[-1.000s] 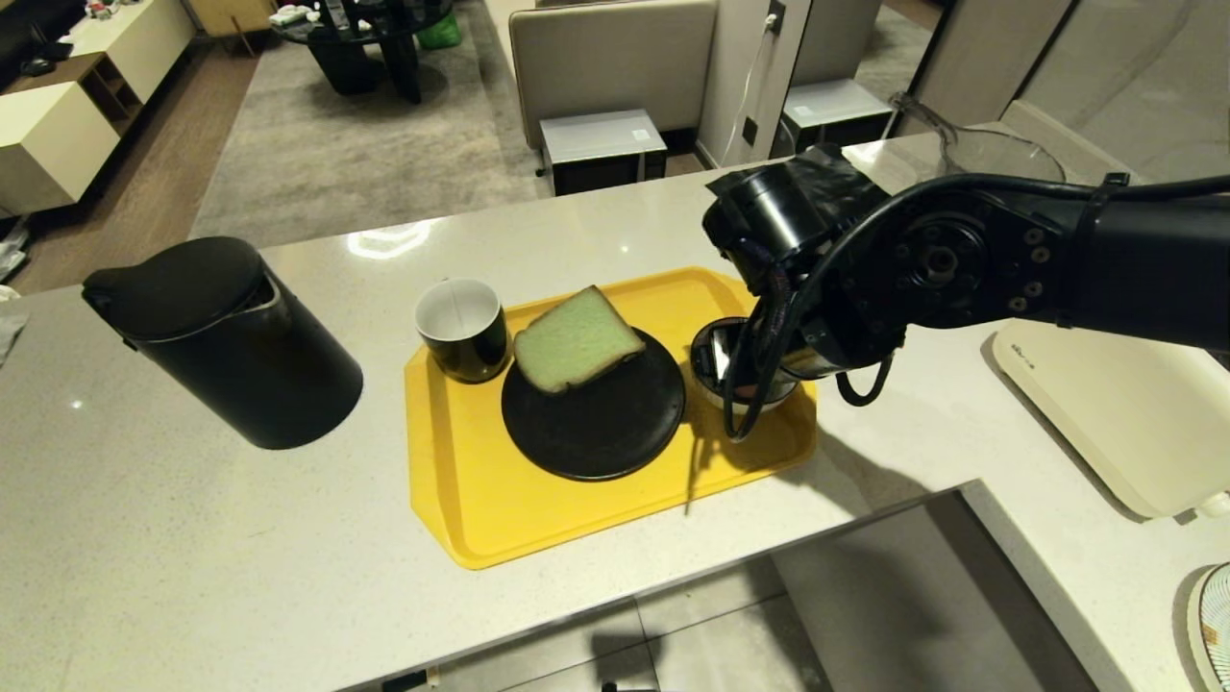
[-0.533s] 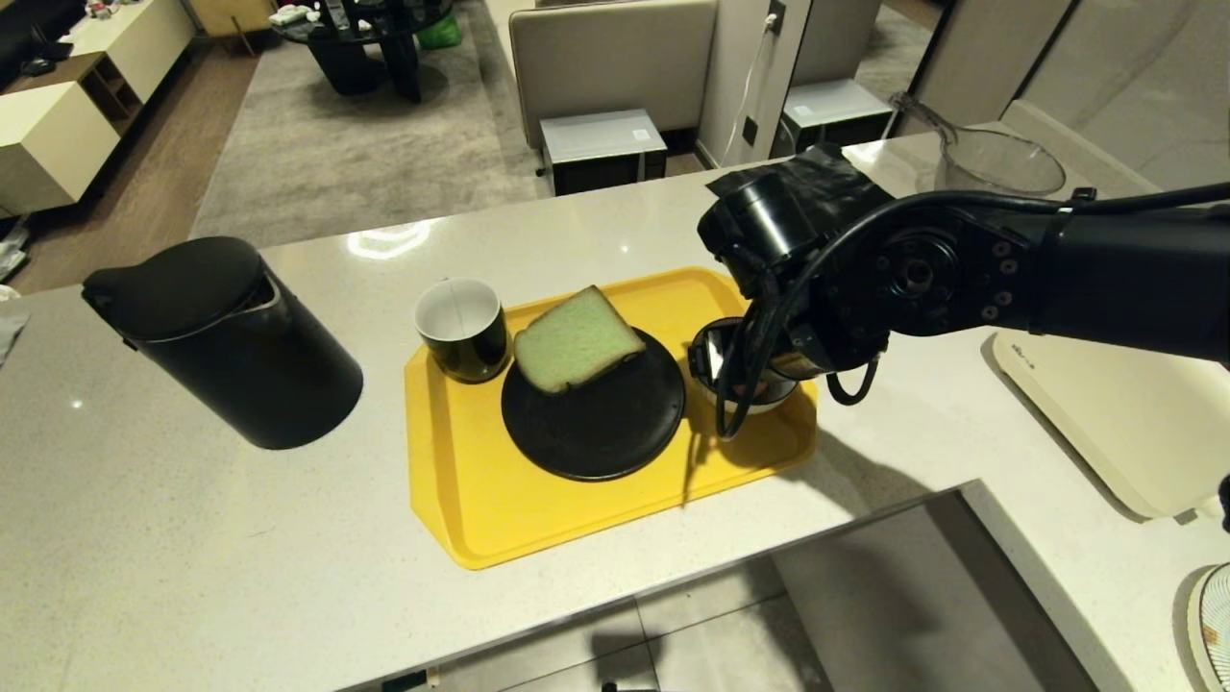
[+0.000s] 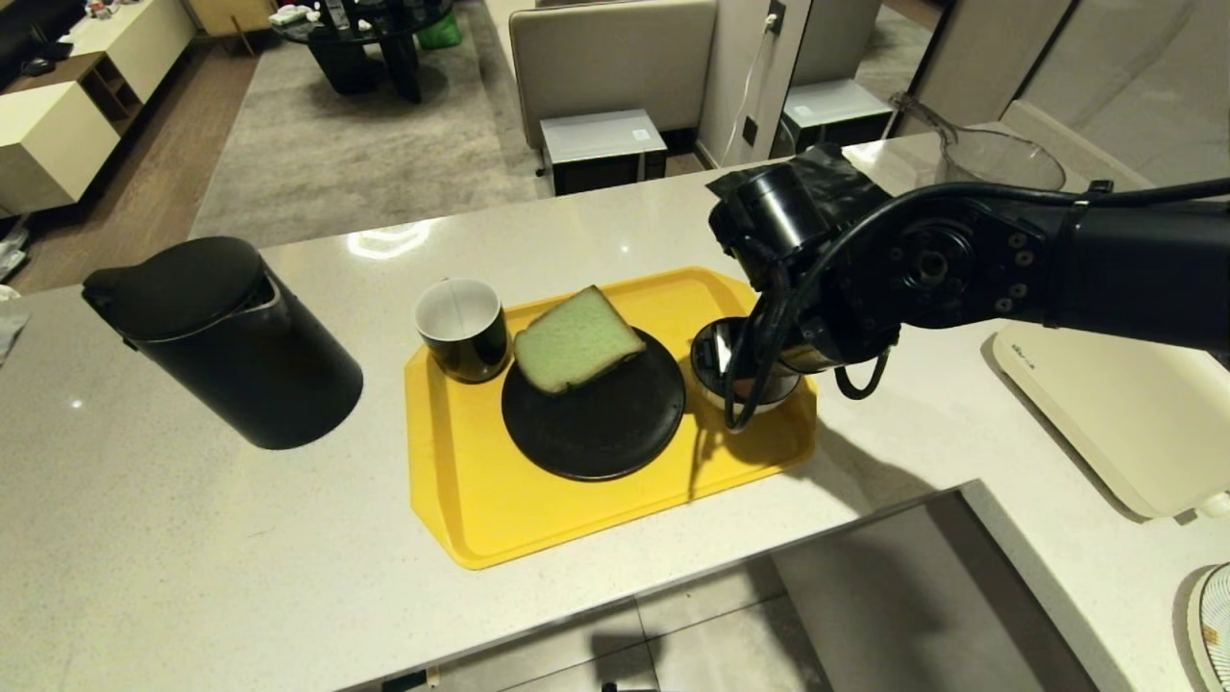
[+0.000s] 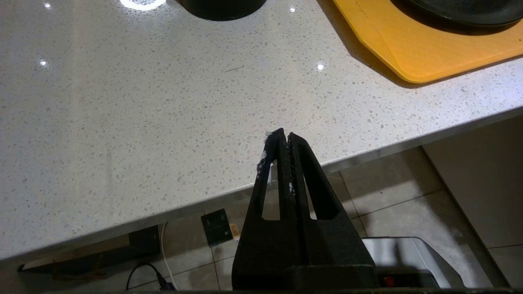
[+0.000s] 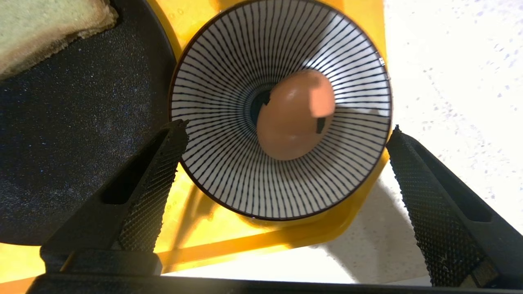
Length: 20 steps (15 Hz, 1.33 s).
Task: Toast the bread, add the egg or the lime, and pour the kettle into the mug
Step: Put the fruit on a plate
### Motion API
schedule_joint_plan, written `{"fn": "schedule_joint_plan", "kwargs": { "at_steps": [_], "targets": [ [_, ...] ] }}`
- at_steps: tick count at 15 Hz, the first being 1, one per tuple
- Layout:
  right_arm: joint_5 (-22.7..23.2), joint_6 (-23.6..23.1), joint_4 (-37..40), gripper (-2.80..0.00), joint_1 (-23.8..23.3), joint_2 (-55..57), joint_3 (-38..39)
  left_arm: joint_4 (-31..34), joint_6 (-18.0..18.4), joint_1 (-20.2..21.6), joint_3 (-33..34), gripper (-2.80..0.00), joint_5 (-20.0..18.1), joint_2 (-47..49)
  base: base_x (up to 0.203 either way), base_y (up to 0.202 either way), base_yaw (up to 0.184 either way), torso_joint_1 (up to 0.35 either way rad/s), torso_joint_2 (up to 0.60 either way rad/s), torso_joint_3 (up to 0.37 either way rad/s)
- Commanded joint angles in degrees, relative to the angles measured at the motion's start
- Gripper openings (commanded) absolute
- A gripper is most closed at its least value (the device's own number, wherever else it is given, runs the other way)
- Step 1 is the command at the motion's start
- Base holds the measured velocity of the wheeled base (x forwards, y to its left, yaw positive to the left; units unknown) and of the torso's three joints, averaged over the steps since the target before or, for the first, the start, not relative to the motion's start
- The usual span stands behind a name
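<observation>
Right gripper (image 5: 286,134): ridged black fingers spread wide, poised above the striped bowl (image 5: 229,163), one finger at each side of its rim, holding nothing.

Egg (image 5: 292,116): smooth, brown, oval; lies in the bottom of the bowl, between the spread fingers and below them.

Bowl: round, white with fine dark radial lines; stands at the right end of the tray (image 3: 461,500), just beside the plate (image 3: 596,432).

Tray: yellow, rectangular, rounded corners, on a pale speckled counter (image 3: 144,538).

Plate: round, matte black, grainy.

Bread (image 3: 575,338): thick pale green slice, thin brown crust, spongy; rests on the plate's far edge, overhanging towards the mug (image 3: 463,329).

Mug: glossy black outside, white inside, at the tray's left far corner.

Kettle (image 3: 226,341): large matte black cylinder, flat lid; on the counter left of the tray, apart from it.

Left gripper (image 4: 284,141): fingers pressed together, empty, over the counter's near edge.
</observation>
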Motion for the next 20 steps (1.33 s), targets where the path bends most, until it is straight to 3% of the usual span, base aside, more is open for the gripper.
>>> {"fn": "schedule_joint_plan", "kwargs": {
  "at_steps": [1,3,4,20],
  "targets": [
    [0.0,-1.0,0.2,0.0,0.0,-1.7,0.0,0.0,0.0,0.0,0.0,-2.8,0.0,0.0,0.0,0.0,0.0,0.0,0.0,0.0],
    [0.1,-1.3,0.1,0.0,0.0,-2.2,0.0,0.0,0.0,0.0,0.0,-2.8,0.0,0.0,0.0,0.0,0.0,0.0,0.0,0.0],
    [0.1,-1.3,0.1,-2.8,0.0,-2.4,0.0,0.0,0.0,0.0,0.0,-2.8,0.0,0.0,0.0,0.0,0.0,0.0,0.0,0.0],
    [-0.2,-5.8,0.1,-2.8,0.2,-12.9,2.2,0.0,0.1,0.0,0.0,-2.8,0.0,0.0,0.0,0.0,0.0,0.0,0.0,0.0]
  ]
}}
